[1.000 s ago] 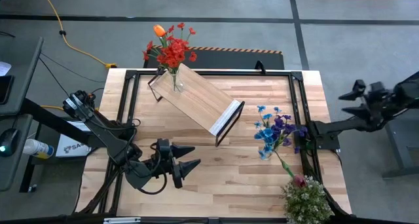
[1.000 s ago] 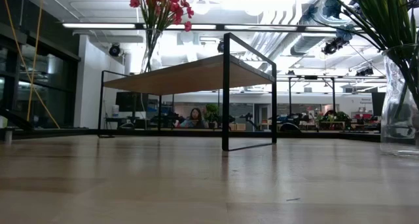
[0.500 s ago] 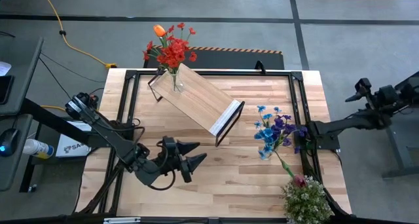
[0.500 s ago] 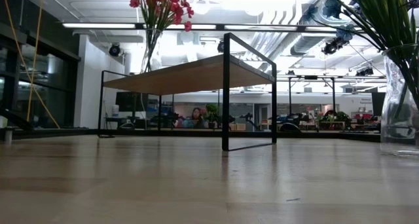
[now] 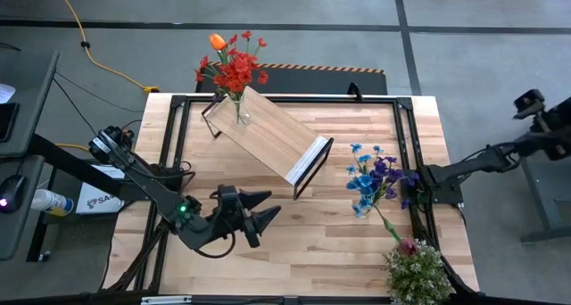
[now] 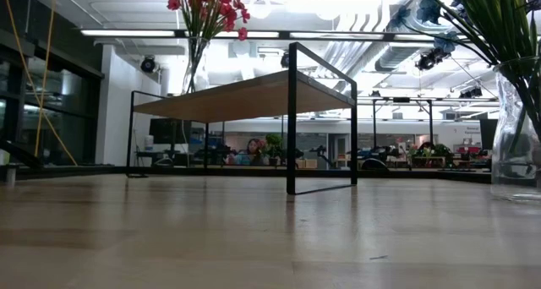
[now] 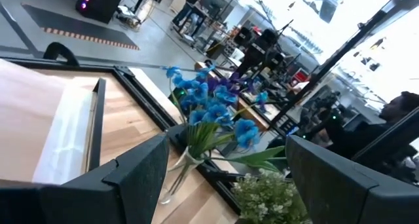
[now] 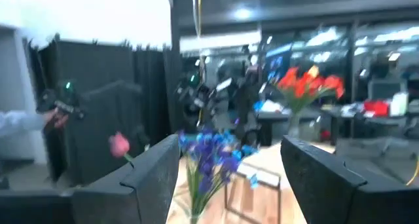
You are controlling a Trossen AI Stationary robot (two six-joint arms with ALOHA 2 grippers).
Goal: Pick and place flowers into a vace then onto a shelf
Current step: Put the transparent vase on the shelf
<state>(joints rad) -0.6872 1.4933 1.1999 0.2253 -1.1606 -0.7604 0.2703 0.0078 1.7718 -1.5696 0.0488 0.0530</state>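
Note:
The shelf (image 5: 268,136) stands slantwise on the table's far middle. On its far left end stands a glass vase (image 5: 239,111) with red flowers and an orange tulip (image 5: 234,70). A second glass vase (image 7: 175,179) with blue and purple flowers (image 5: 379,178) stands on the table at the right. A pink rose (image 5: 408,246) leans out toward the near right corner, its stem running back toward that vase. My left gripper (image 5: 264,210) is open above the table's near middle, pointing at the blue flowers (image 7: 209,106). My right gripper (image 5: 525,103) is open, off the table's right edge.
A bushy green plant with tiny whitish blossoms (image 5: 416,271) stands at the near right corner. A black frame (image 5: 406,104) runs round the table. Bare wood lies between my left gripper and the blue flowers. In the low view the shelf's black leg (image 6: 292,120) stands mid-table.
My right gripper has drawn back from the table, away past its right edge, and has turned as it went. My left gripper has turned a little on the spot. Both have stayed open. The vases and the shelf have not moved.

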